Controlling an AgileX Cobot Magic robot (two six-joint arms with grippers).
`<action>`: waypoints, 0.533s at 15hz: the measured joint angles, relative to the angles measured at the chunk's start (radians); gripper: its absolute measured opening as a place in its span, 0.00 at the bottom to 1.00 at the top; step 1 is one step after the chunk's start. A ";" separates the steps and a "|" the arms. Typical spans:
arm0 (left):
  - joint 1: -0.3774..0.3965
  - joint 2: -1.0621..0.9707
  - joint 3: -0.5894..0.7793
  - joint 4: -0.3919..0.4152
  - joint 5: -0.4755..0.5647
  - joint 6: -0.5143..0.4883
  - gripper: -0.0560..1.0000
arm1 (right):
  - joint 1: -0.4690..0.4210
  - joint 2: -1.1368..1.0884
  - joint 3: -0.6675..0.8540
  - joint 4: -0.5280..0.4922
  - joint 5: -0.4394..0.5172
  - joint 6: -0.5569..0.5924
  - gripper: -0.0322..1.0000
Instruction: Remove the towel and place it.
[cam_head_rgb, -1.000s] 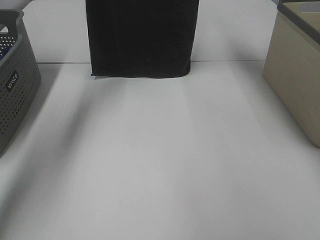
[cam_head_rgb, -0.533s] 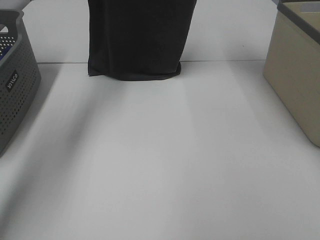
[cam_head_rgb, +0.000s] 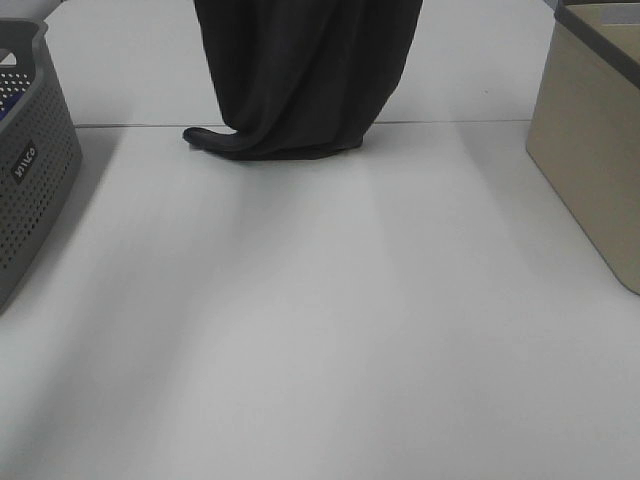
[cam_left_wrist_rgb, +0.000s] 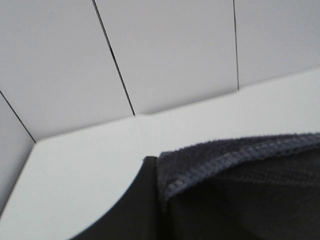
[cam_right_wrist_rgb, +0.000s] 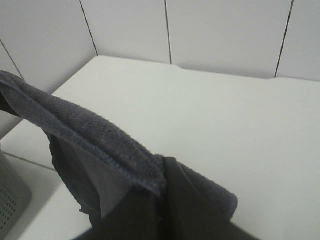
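The dark charcoal towel (cam_head_rgb: 300, 80) hangs from above the top edge of the exterior high view. Its lower end rests bunched on the white table (cam_head_rgb: 320, 330) at the back middle, with a fold curling out to the left. Neither gripper shows in that view. In the left wrist view the towel's hemmed edge (cam_left_wrist_rgb: 240, 155) lies right at my left gripper (cam_left_wrist_rgb: 159, 200), which looks shut on it. In the right wrist view a towel edge (cam_right_wrist_rgb: 90, 130) runs into my right gripper (cam_right_wrist_rgb: 164, 195), which also looks shut on it. The fingers show only as dark shapes.
A grey perforated basket (cam_head_rgb: 30, 170) stands at the table's left edge. A beige bin (cam_head_rgb: 590, 140) stands at the right edge. A seam line (cam_head_rgb: 480, 122) crosses the table just behind the towel's foot.
The towel has come down. Its flat lower edge now touches the table and has crumpled into folds, and the hanging part has narrowed and shifted slightly right.
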 joint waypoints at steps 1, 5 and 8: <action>0.000 -0.014 0.000 -0.066 0.074 0.048 0.05 | 0.000 0.000 0.000 0.000 0.031 -0.008 0.05; 0.000 -0.128 0.000 -0.219 0.369 0.177 0.05 | 0.000 -0.041 0.000 0.009 0.180 -0.017 0.05; -0.003 -0.231 0.001 -0.299 0.527 0.250 0.05 | 0.000 -0.101 0.000 0.034 0.415 -0.020 0.05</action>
